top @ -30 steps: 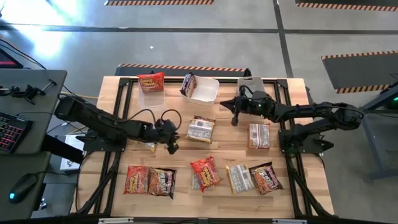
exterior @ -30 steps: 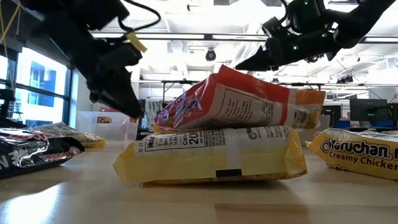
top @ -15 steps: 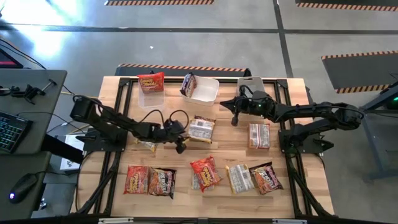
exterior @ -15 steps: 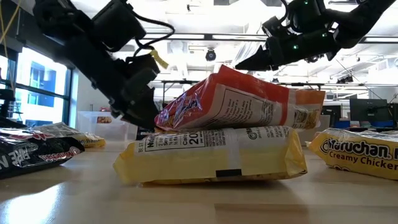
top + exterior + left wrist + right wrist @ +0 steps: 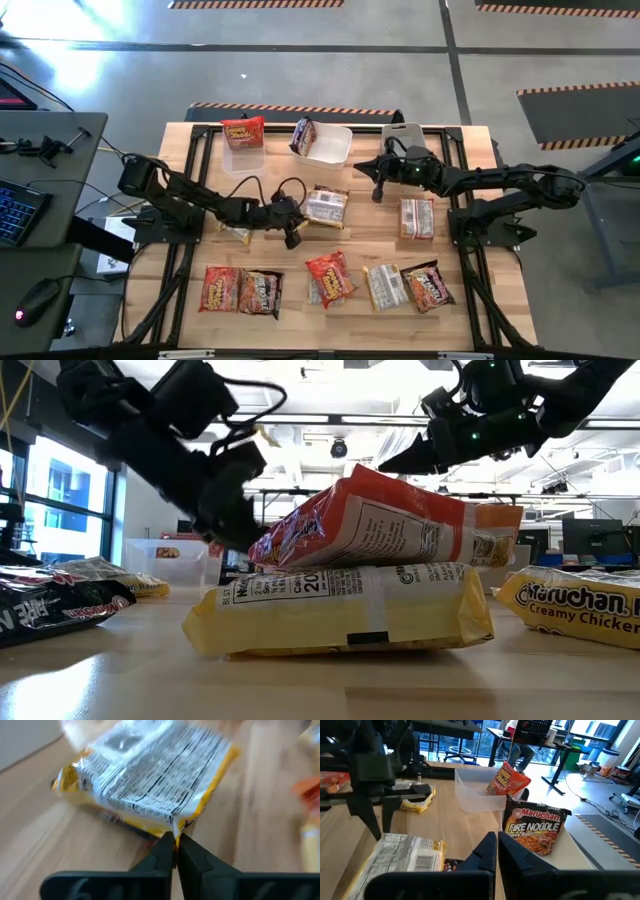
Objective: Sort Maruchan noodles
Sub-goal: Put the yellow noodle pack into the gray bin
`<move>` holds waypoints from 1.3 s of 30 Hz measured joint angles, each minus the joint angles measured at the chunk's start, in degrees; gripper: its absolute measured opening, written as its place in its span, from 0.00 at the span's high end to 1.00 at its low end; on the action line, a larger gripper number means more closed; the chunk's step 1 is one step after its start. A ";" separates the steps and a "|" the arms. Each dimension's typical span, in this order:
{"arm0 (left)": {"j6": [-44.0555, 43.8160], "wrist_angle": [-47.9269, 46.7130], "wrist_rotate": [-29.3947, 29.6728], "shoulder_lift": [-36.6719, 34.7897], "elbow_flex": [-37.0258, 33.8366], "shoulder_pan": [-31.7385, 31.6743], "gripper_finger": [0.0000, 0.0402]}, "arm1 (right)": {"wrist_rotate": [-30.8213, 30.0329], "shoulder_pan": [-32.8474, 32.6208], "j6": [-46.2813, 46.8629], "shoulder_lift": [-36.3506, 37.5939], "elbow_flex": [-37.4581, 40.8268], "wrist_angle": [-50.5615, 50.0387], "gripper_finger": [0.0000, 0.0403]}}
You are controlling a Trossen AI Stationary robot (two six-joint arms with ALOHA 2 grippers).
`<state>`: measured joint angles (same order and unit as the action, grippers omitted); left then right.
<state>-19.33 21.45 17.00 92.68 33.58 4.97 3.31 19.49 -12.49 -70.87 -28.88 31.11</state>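
where the left arm reaches across the worktop [image 5: 470,215], the left pincer [image 5: 291,231] has its fingers pressed together on the edge seam of a yellow noodle packet [image 5: 150,780] lying label-side up near the middle; seen from above, this packet [image 5: 324,207] touches the pincer tip; the right pincer [image 5: 379,188] hangs above the worktop beside the far tubs, fingers pressed together, pinching nothing; a dark fire noodle packet [image 5: 536,827] leans upright in the white middle tub [image 5: 335,148]; a red-orange packet [image 5: 243,131] sits in the left tub [image 5: 244,157]; a red-orange edged packet [image 5: 417,217] lies under the right arm; along the near edge lie a red packet [image 5: 217,288], a dark packet [image 5: 261,292], a red packet stacked on a yellow one [image 5: 380,525], a yellow packet [image 5: 384,285] and a dark packet [image 5: 431,286]; one small yellow packet [image 5: 237,234] lies beneath the left arm.
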 joint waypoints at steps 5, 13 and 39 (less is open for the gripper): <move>-2.36 4.32 -5.27 -3.35 -0.02 -3.27 0.99 | 0.17 0.00 0.00 0.00 0.00 -1.27 0.98; -11.78 8.86 -12.37 -8.11 0.00 -11.07 1.00 | 0.20 -2.04 2.07 0.00 0.00 -2.14 0.69; -16.22 16.29 -14.98 -8.17 0.02 -16.59 1.00 | -14.82 -14.61 15.63 -25.27 -39.33 -49.29 0.36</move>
<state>-35.55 37.73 2.02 84.51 33.61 -11.62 -11.51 4.87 3.14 -96.14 -68.21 -18.18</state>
